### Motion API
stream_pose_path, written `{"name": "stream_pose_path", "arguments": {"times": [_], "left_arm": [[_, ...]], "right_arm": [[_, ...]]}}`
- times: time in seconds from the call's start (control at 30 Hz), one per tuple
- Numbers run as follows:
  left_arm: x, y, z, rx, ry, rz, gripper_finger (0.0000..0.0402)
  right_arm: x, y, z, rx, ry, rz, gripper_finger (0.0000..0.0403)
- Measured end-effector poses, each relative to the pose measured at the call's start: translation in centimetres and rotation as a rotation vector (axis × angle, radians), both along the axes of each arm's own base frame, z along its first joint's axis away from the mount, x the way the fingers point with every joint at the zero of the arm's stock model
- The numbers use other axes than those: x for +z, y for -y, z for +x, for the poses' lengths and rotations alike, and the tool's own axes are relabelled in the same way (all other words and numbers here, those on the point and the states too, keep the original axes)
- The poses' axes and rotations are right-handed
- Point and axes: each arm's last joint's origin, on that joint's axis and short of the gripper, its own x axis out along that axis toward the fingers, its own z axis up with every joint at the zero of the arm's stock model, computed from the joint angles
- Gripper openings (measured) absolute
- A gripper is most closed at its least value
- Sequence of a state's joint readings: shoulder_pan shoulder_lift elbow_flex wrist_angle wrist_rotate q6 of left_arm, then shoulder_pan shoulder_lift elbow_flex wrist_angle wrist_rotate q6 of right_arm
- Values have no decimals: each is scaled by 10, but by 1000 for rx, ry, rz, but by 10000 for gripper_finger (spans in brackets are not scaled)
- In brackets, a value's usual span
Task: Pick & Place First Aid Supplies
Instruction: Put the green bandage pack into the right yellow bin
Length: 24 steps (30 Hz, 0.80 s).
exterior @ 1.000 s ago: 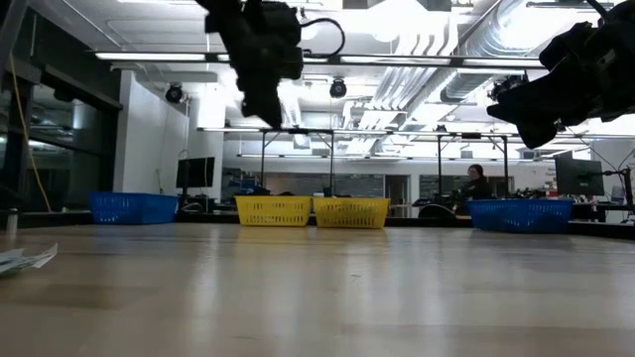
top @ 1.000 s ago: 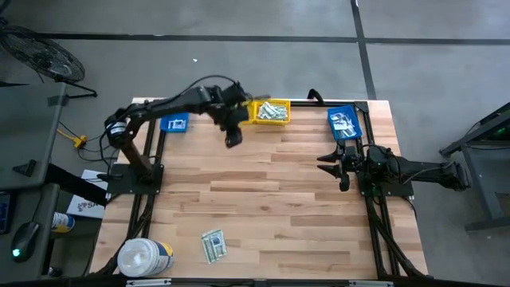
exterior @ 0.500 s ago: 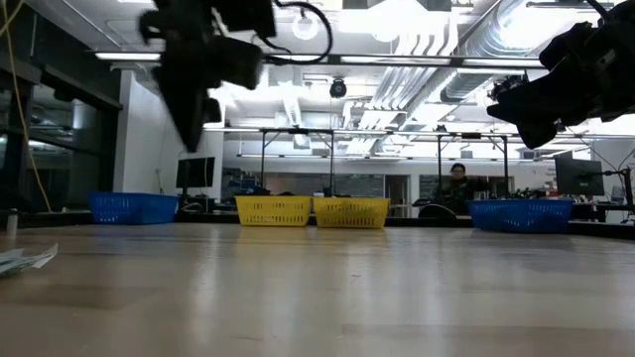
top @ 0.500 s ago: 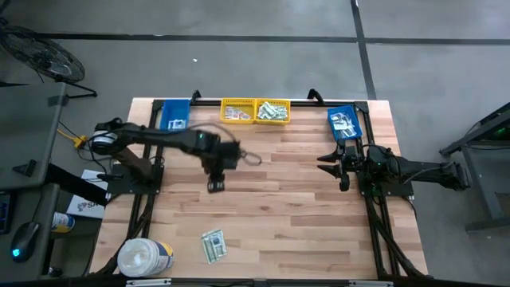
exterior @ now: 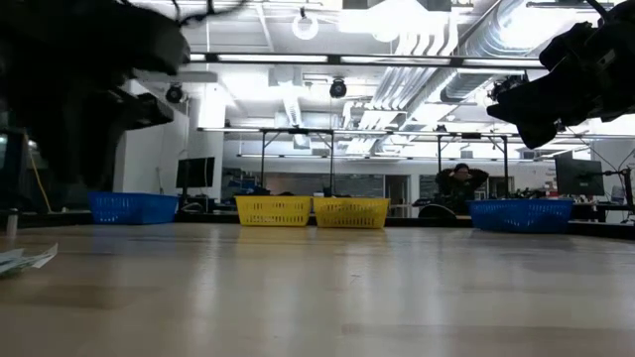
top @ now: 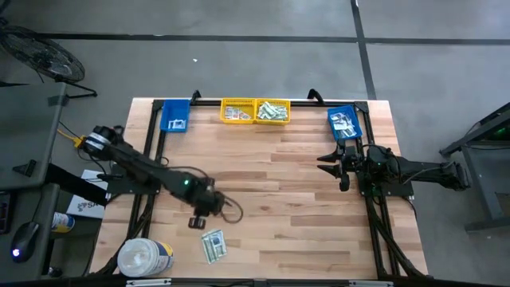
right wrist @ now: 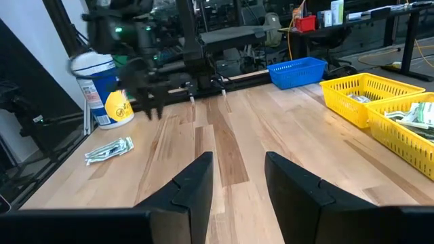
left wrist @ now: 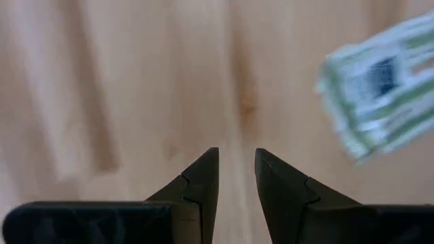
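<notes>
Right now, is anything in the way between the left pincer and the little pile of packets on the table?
Nothing visible. The left pincer, empty with a narrow gap between its fingers, hangs just beside the packets, with only bare table between them. The white tub stands off to the side.

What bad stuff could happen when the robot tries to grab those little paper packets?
The packets lie stacked flat on the table, so the left gripper, open and empty just beside them, might pinch several at once or scrape the wood. The white tub stands close by; a wide swing could bump it.
</notes>
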State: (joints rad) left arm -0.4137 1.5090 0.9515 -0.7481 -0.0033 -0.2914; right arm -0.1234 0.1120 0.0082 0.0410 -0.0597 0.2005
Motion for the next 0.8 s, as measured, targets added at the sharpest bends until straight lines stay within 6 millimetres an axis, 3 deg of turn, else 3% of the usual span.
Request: {"name": "stream_pose_path", "arguments": {"times": [0.13,0.33,0.8], "left_arm": [[-3,18,-1,-38,53,-21,96],[-2,31,-7,167,38,-95,96],[-11,74,-33,408,49,-108,96]], "right_arm": [[0,0,0,0,-2,0,129],[0,0,0,0,-3,0,129],[0,0,0,0,-6,1,129]]}}
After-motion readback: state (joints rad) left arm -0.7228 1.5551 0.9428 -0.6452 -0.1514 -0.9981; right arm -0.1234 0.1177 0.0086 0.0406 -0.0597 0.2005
